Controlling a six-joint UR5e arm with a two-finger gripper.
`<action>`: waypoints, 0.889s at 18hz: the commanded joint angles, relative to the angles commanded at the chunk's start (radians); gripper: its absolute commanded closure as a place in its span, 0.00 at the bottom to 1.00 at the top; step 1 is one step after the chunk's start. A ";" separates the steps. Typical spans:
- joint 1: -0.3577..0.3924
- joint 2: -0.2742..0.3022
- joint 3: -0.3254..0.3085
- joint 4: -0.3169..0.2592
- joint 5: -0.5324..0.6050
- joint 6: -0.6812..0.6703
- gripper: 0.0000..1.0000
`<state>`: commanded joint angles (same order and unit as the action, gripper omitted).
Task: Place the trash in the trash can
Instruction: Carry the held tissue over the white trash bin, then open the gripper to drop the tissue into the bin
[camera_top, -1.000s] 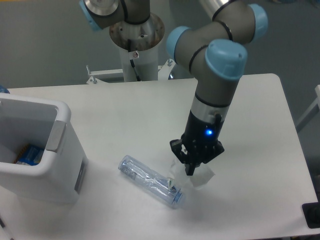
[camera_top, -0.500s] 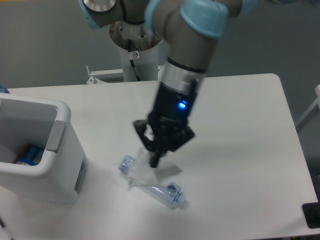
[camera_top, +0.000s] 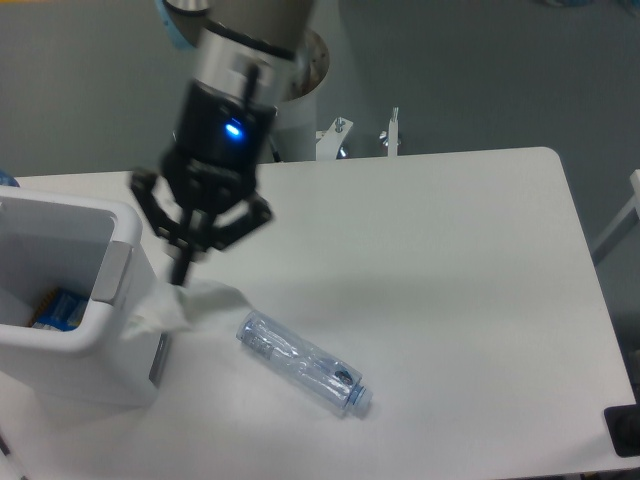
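The paper wad (camera_top: 180, 305) is hanging from the fingers of the gripper (camera_top: 181, 275), which are pinching its top edge, and it's dangling just beside the right wall of the trash can (camera_top: 125, 230), not over the opening yet. My worry is that the loose paper is trailing low, looking like it's brushing the can's side near the grey handle panel (camera_top: 112, 270), so it could be catching on the thick rim and getting tugged out of that thin pinch, dropping outside on the table (camera_top: 450, 250). The plastic bottle (camera_top: 303, 362) is lying on its side on the table, well apart from the can, cap pointing lower right, waiting its turn. Something blue (camera_top: 60, 308) is already sitting inside the can. Nothing else is blocking the path over the rim.
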<state>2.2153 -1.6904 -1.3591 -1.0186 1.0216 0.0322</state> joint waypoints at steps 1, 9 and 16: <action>-0.023 0.000 0.000 0.000 0.003 -0.002 1.00; -0.123 -0.003 -0.031 0.008 0.011 -0.002 1.00; -0.135 -0.003 -0.048 0.012 0.009 0.005 0.57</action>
<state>2.0801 -1.6935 -1.4067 -1.0063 1.0308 0.0368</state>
